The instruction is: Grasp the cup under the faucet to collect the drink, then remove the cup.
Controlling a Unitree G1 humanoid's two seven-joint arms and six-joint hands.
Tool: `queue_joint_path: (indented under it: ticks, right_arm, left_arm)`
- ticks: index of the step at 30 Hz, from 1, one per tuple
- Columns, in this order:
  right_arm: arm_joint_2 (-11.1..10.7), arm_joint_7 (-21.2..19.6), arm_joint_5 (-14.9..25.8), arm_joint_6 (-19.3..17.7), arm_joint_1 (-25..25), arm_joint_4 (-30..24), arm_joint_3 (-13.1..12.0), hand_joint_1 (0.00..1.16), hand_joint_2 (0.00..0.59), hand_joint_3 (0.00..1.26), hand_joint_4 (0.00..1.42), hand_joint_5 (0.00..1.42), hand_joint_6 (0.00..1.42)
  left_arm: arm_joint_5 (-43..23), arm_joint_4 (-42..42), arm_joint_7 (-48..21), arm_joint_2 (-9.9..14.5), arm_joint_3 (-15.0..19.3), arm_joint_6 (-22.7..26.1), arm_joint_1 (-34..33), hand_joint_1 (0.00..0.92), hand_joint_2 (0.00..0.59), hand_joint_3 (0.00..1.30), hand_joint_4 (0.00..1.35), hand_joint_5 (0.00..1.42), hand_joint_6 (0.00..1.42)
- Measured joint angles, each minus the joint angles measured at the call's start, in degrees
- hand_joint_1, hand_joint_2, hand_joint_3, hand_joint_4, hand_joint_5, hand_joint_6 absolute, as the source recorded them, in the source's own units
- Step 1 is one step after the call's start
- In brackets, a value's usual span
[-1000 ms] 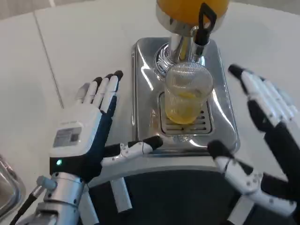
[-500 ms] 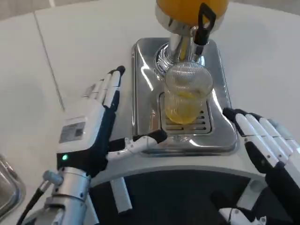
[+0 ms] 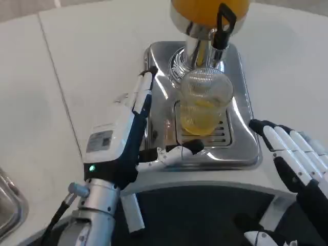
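From the head view, the cup stands on the slotted grille of the steel drip tray, right under the faucet of the orange drink dispenser. It is a clear ribbed cup, upright, with yellow drink filling roughly its lower half. It has not shifted from where it stood a second ago.

The left hand has moved. A second ago it lay flat over the white table, well left of the tray. Now it has swung in towards the cup and turned on edge, its long fingers reaching over the tray's left rim and its thumb stretched across the tray's front edge just below the grille. The fingers are spread apart and hold nothing; they are near the cup but I see a gap between them and it.

The right hand has dropped back from where it was raised beside the tray a second ago. It now sits low at the right, past the tray's front right corner, fingers extended and apart, grasping nothing, hardly moved in the last half second.

A bit of metal rim shows at the far left edge.
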Motion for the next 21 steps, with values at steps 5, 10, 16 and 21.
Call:
queue_joint_path:
  ticks: [5, 10, 16, 21]
  right_arm:
    - [1.2, 0.0, 0.4, -1.1, 2.2, -0.2, -0.3, 0.39, 0.369, 0.00, 0.00, 0.00, 0.00]
    - [1.9, 0.0, 1.0, -1.6, 3.1, -0.3, -0.8, 0.39, 0.368, 0.00, 0.00, 0.00, 0.00]
    - [3.1, 0.3, 0.9, -1.4, 2.4, -0.4, -0.7, 0.39, 0.367, 0.00, 0.00, 0.00, 0.00]
    - [3.5, 1.2, 0.2, -0.3, 0.7, -0.5, 0.3, 0.39, 0.367, 0.00, 0.00, 0.00, 0.00]
  left_arm:
    - [-1.4, 3.1, 0.1, -0.7, -0.4, -1.1, -2.7, 0.117, 0.004, 0.00, 0.00, 0.17, 0.17]
    - [-1.5, 5.3, 0.3, -0.9, -1.1, -2.3, -4.6, 0.118, 0.009, 0.00, 0.00, 0.20, 0.20]
    - [-2.1, 8.3, 0.4, -1.3, -2.0, -4.4, -6.2, 0.133, 0.011, 0.00, 0.00, 0.23, 0.22]
    - [-2.5, 10.1, 0.5, -2.2, -2.6, -5.2, -7.1, 0.135, 0.011, 0.00, 0.00, 0.24, 0.23]
